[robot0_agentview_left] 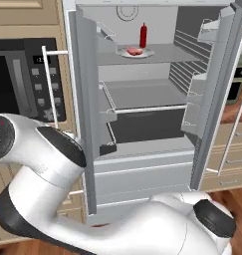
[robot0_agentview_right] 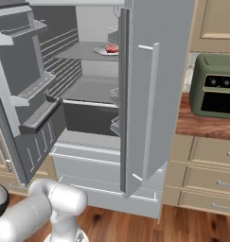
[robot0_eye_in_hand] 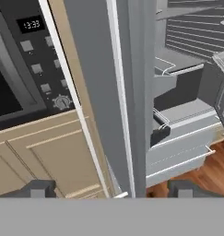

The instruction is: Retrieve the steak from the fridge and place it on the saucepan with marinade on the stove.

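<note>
The fridge [robot0_agentview_left: 142, 172] stands with both doors swung open. On its top shelf the steak [robot0_agentview_left: 134, 51], a small red-pink slab, lies on a round white plate [robot0_agentview_left: 145, 54], with an upright red bottle [robot0_agentview_left: 143, 35] just behind. From the right base view the steak [robot0_agentview_right: 111, 48] peeks out past the right door [robot0_agentview_right: 142, 94]. In the hand view my gripper [robot0_eye_in_hand: 112, 189] is open, its fingertips [robot0_eye_in_hand: 39, 189] wide apart low beside the left door's edge [robot0_eye_in_hand: 99, 92] and its white bar handle [robot0_eye_in_hand: 69, 97]. Nothing is held. The saucepan and the stove are out of view.
A black built-in microwave [robot0_agentview_left: 18, 79] sits left of the fridge, above pale wood cabinets [robot0_eye_in_hand: 44, 152]. A green toaster oven [robot0_agentview_right: 216, 85] stands on a wooden counter [robot0_agentview_right: 201, 125] to the right, over drawers. The open right door juts toward me.
</note>
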Tool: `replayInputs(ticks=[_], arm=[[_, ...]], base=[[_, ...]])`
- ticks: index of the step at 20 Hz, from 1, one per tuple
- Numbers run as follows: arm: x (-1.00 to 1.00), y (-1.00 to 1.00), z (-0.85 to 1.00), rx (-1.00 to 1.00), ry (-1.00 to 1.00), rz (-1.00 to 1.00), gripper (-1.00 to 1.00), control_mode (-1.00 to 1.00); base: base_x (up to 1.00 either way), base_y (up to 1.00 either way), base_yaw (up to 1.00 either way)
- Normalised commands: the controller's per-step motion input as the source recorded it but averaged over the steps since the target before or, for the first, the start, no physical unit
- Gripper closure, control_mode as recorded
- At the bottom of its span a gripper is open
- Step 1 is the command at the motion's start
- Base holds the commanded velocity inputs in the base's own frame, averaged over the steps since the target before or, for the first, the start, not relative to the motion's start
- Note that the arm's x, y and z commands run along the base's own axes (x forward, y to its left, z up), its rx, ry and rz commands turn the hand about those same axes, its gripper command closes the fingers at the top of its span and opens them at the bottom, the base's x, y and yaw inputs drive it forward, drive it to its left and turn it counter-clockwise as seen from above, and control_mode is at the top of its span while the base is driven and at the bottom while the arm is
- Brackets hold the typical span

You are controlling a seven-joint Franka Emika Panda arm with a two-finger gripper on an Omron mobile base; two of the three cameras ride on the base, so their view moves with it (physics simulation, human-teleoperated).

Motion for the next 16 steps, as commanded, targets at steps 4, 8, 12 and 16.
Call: replayInputs(ticks=[4, 8, 12, 16], arm=[[-1.0, -0.65, 0.53, 0.0, -0.07, -0.09, -1.0, -1.0], [-0.89, -0.97, 0.33, 0.0, 0.0, -0.07, -1.0, -1.0], [-0.69, -1.0, 0.2, 0.0, 0.0, -0.01, -1.0, -1.0], [-0.48, -1.0, 0.06, 0.0, 0.0, 0.0, -1.0, -1.0]], base=[[0.0, 0.0, 0.0], [0.0, 0.0, 0.0], [0.0, 0.0, 0.0], [0.0, 0.0, 0.0]])
